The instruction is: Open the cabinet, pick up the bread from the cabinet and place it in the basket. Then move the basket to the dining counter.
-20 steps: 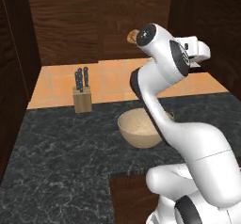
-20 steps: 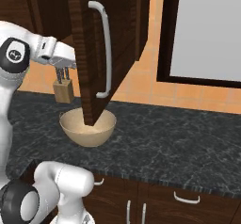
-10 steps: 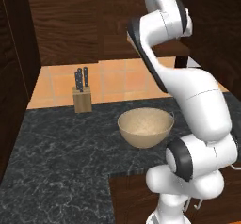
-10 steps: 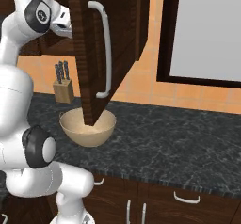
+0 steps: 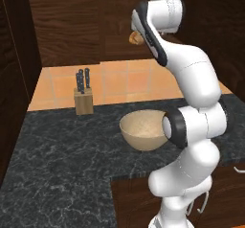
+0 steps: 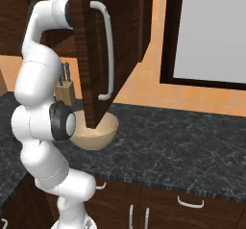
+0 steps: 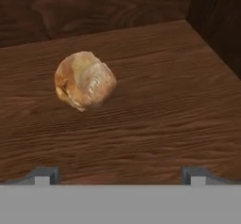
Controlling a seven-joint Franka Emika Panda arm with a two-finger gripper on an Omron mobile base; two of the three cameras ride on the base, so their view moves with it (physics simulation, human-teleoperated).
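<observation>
The bread (image 7: 84, 80), a small tan-orange lump, lies on the cabinet's wooden shelf (image 7: 155, 100), ahead and left of centre in the hand view. My gripper (image 7: 120, 176) is open, its fingertips (image 7: 43, 175) wide apart and short of the bread, with nothing between them. In the left base view the bread (image 5: 135, 38) peeks out behind my raised arm. The cabinet door (image 6: 93, 55) stands swung open, its silver handle (image 6: 109, 55) facing out. The tan basket (image 5: 142, 129) sits on the black counter below; the open door partly hides the basket (image 6: 98, 133) in the right base view.
A knife block (image 5: 83, 97) stands in front of the orange strip, at the back of the black speckled counter (image 5: 57, 150), left of the basket. A dark cabinet side wall (image 7: 216, 20) closes off the shelf on the right. Low drawers (image 6: 192, 201) run under the counter.
The arm has swung upward from beside the cabinet door, and the hand has risen out of the top of both base views. The jaws stayed open.
</observation>
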